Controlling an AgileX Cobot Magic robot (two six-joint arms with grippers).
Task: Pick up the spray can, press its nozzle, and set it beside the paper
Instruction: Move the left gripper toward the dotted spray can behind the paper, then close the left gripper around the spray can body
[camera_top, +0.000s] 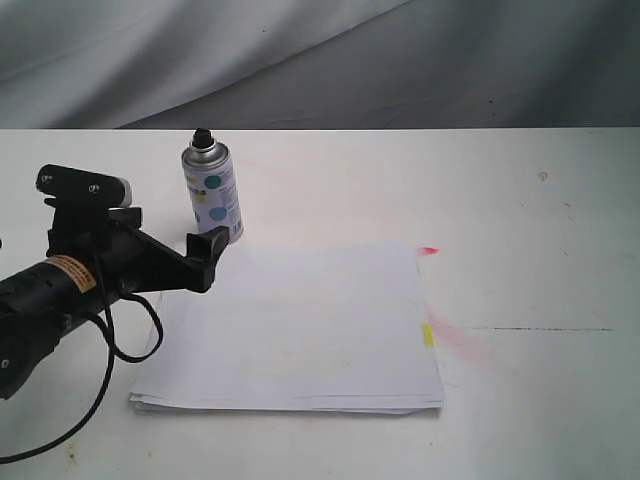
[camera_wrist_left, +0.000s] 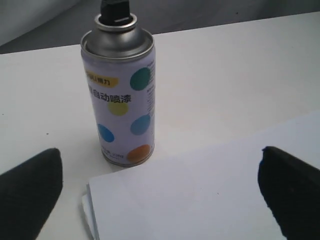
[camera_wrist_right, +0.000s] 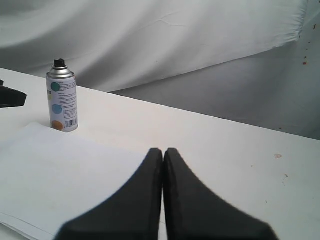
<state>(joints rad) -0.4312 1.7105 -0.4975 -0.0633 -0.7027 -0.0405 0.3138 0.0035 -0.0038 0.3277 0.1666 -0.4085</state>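
While the can (camera_top: 212, 195) stands upright beside the paper (camera_top: 300, 330), the left gripper (camera_wrist_left: 160, 200) hangs near it, jaws spread wide. The right gripper (camera_wrist_right: 163, 160) has its jaws pressed together, empty.

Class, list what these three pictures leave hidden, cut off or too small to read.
Nozzle: left wrist view, top cut by the frame edge.
Spray can small print: right wrist view, too small.
Paper left edge: exterior view, partly behind the left arm.
Right gripper: outside the exterior view.
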